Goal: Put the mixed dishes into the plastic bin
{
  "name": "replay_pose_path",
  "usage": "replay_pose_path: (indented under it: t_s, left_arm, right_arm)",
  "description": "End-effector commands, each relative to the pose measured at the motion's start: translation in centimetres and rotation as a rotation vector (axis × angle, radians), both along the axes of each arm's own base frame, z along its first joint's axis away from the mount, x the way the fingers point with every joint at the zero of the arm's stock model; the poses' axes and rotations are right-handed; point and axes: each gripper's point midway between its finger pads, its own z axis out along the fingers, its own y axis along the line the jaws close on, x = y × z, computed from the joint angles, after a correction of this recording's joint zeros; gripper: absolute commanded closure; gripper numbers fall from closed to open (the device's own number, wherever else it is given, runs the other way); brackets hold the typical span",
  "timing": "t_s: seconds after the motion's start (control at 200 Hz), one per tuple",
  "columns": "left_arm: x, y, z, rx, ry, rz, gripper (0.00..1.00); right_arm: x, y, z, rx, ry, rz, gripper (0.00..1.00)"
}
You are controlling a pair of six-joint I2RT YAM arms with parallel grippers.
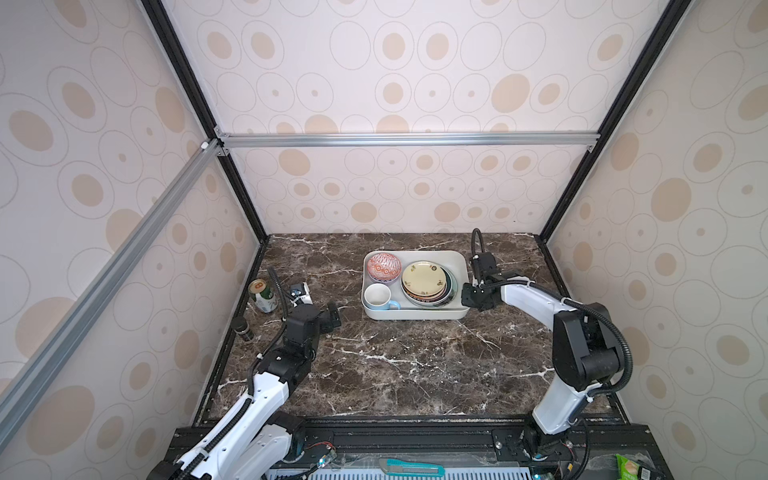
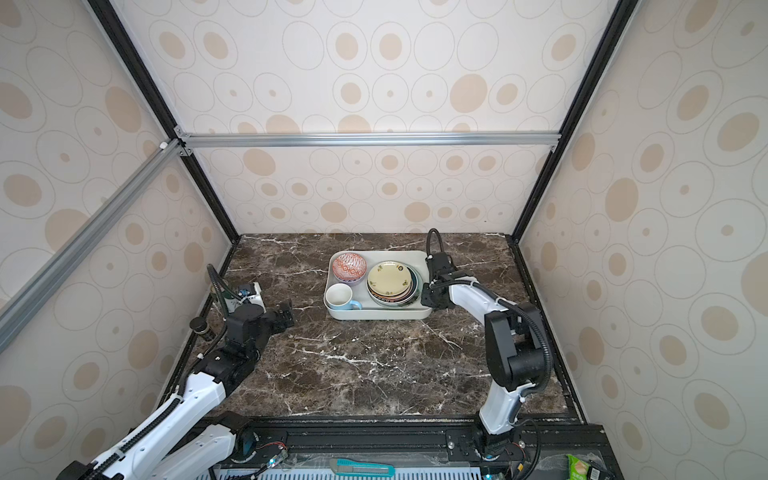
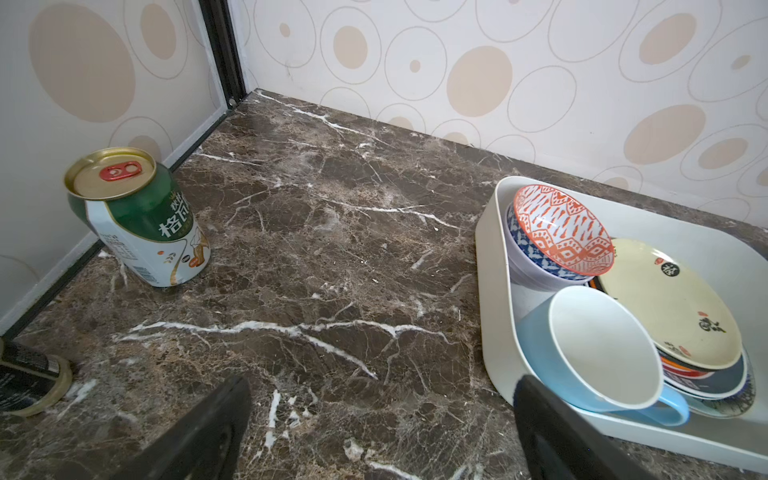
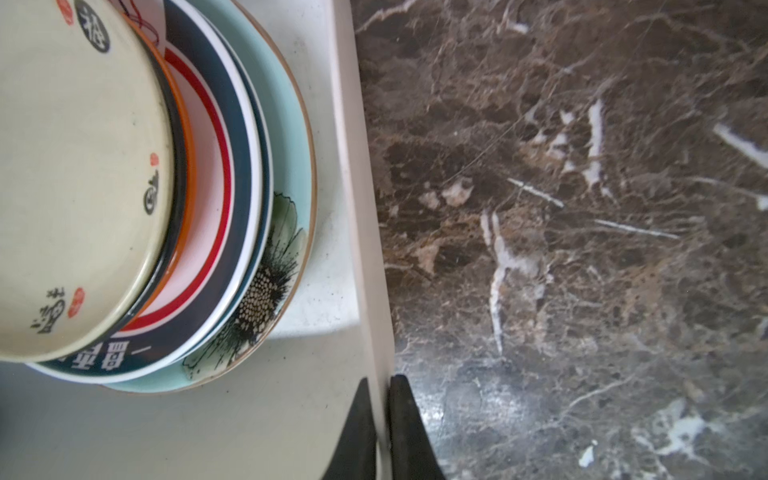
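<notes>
The right gripper (image 4: pixel 380 409) has its two dark fingers (image 4: pixel 359 419) pinched narrowly on the right wall of the plastic bin (image 4: pixel 353 166), one inside and one outside, and their bases are cut off by the frame. The left gripper (image 3: pixel 380 390) hangs over the bare marble table (image 3: pixel 332 249), fingers spread wide and holding nothing. In the bin, the cream plate (image 1: pixel 423 279) hides most of the stack; only rims show, with the teal floral plate (image 4: pixel 291 137) lowest. The dark-rimmed plate (image 4: pixel 245 166) has white characters that are half covered. The red-white patterned bowl (image 3: pixel 561 232) sits in the lavender bowl (image 3: pixel 525 266), beside the light-blue mug (image 3: pixel 590 353). The dented green drink can (image 3: pixel 141 216) bears a white "格". The label on the small dark jar (image 1: pixel 243 328) is unreadable.
</notes>
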Motion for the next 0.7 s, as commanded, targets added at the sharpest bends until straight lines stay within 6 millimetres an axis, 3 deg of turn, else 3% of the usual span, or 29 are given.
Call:
replay_pose_path:
  t_s: [0.0, 0.075, 0.215, 0.275, 0.315, 0.325, 0.44, 0.505, 0.59, 0.695]
  left_arm:
    - [0.1, 0.1, 0.3, -0.012, -0.015, 0.002, 0.01]
    - [0.1, 0.0, 0.3, -0.015, -0.013, -0.001, 0.01]
    - [0.1, 0.2, 0.4, -0.012, -0.028, 0.009, 0.01]
    - [0.0, 0.5, 0.4, -0.005, -0.037, 0.026, 0.01]
    - [0.0, 0.8, 0.5, 0.000, -0.047, 0.039, 0.01]
    - [0.0, 0.8, 0.5, 0.002, -0.050, 0.043, 0.01]
    - [0.4, 1.7, 0.5, 0.039, -0.079, 0.087, 0.01]
    - [0.8, 2.0, 0.4, 0.079, -0.089, 0.103, 0.01]
    - [1.7, 2.4, 0.0, 0.154, -0.093, 0.115, 0.01]
    - [2.9, 2.5, -0.4, 0.251, -0.102, 0.119, 0.01]
  right_arm:
    - [-2.6, 1.8, -0.4, 0.030, 0.071, 0.052, 0.90]
    - [-2.8, 1.6, -0.5, 0.014, 0.077, 0.054, 0.86]
    - [-2.9, 1.0, 1.3, -0.019, 0.036, 0.072, 0.53]
    - [-3.0, 0.7, 2.9, -0.026, -0.004, 0.090, 0.35]
    - [-3.0, 0.6, 4.2, -0.032, -0.042, 0.103, 0.03]
    - [-3.1, 0.5, 4.5, -0.033, -0.051, 0.105, 0.01]
    - [-3.3, -0.7, 8.1, -0.064, -0.157, 0.108, 0.00]
    - [-3.4, -1.3, 9.1, -0.068, -0.201, 0.117, 0.00]
    - [-3.6, -2.9, 9.0, -0.090, -0.225, 0.086, 0.00]
    - [-4.0, -4.6, 7.4, -0.096, -0.242, 0.082, 0.00]
